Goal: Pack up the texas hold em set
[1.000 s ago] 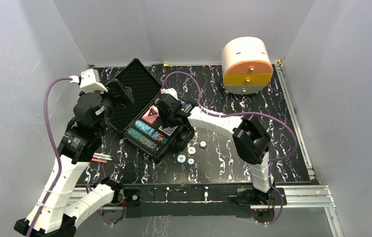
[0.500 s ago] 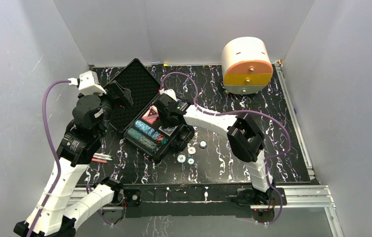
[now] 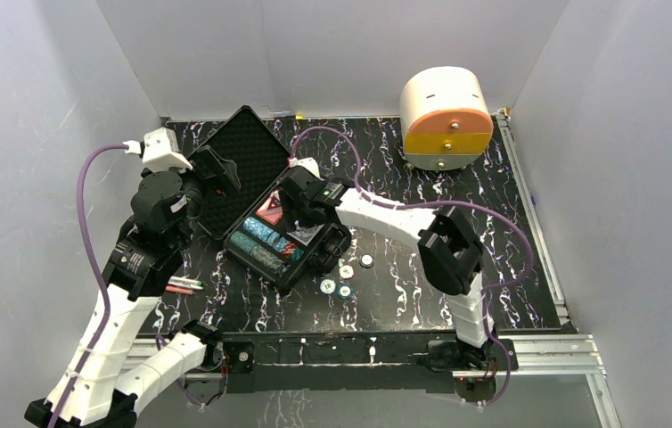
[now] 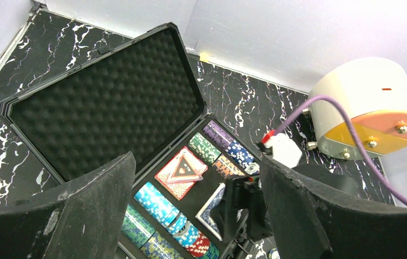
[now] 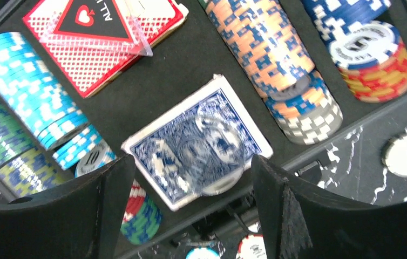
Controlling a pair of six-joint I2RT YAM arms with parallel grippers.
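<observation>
The black case lies open with its foam lid laid back to the far left. Its tray holds rows of coloured chips, a red deck and a blue deck. A clear round disc seems to lie on the blue deck. My right gripper hovers open and empty just above the blue deck, over the tray's near right corner. My left gripper is open and empty, raised over the lid's left side. Several small round discs lie on the table right of the case.
A white-and-orange rounded drawer box stands at the back right. Red and green pens lie near the left arm. White walls close in the back and both sides of the black marbled table.
The right arm's elbow swung a little left and back while its gripper stayed over the tray by the blue deck. The left arm stayed nearly still.
</observation>
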